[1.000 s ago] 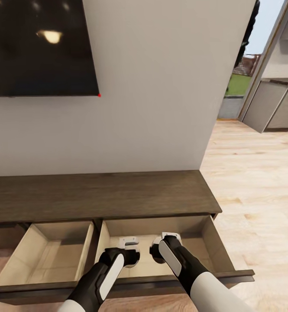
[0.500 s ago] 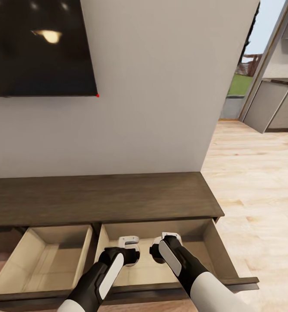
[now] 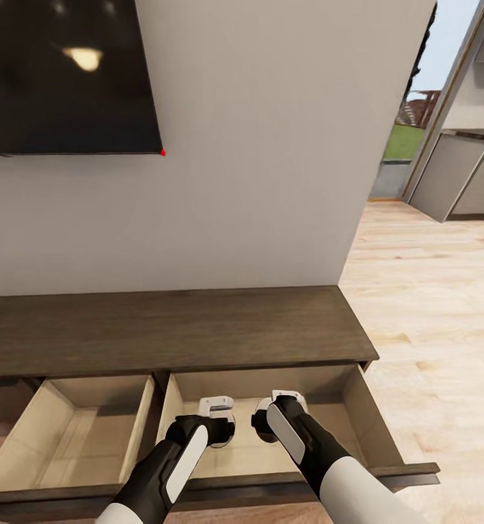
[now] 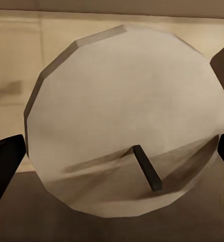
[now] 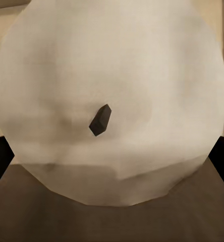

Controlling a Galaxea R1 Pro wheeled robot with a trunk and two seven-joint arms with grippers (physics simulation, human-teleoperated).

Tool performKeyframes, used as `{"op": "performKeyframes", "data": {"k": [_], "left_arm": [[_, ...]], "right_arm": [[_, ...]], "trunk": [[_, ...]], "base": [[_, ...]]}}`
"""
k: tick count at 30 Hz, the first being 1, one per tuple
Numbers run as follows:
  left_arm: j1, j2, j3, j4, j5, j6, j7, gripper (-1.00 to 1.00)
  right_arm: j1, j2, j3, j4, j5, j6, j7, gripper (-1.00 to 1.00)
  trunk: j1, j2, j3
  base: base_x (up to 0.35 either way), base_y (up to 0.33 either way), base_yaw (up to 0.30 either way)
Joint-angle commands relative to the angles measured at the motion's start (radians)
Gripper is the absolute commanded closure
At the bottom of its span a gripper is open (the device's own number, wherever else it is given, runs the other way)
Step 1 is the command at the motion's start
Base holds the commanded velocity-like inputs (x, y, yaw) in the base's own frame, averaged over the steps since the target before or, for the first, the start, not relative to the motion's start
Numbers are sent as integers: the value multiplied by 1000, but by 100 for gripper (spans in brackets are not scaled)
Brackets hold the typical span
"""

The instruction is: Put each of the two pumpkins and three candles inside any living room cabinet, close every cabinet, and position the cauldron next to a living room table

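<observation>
Under the wall TV [image 3: 67, 73] sits the long dark cabinet [image 3: 169, 331], both drawers pulled out with pale insides, wood floor [image 3: 431, 306] open off to the right. Both arms reach down over the right drawer [image 3: 365, 415], wrists side by side. The left gripper [image 4: 112, 151] is clamped around a candle [image 4: 127, 121], wick end facing the camera, dark fingertips [image 4: 3, 161] at its sides. Same deal for the right gripper [image 5: 112, 166] with its own candle [image 5: 112, 75]. The drawer's front rail runs just below both arms.
</observation>
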Motion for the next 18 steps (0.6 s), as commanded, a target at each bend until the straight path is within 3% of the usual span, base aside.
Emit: {"op": "performKeyframes", "data": {"k": [1, 18], "left_arm": [[0, 0, 0, 0, -1, 1, 1, 100], [0, -2, 0, 0, 1, 13, 2, 100]], "right_arm": [[0, 0, 0, 0, 0, -1, 0, 100], [0, 0, 1, 0, 0, -1, 0, 100]], "trunk": [[4, -7, -3], [69, -126, -56]], "base": [[0, 0, 0], [0, 0, 0]]}}
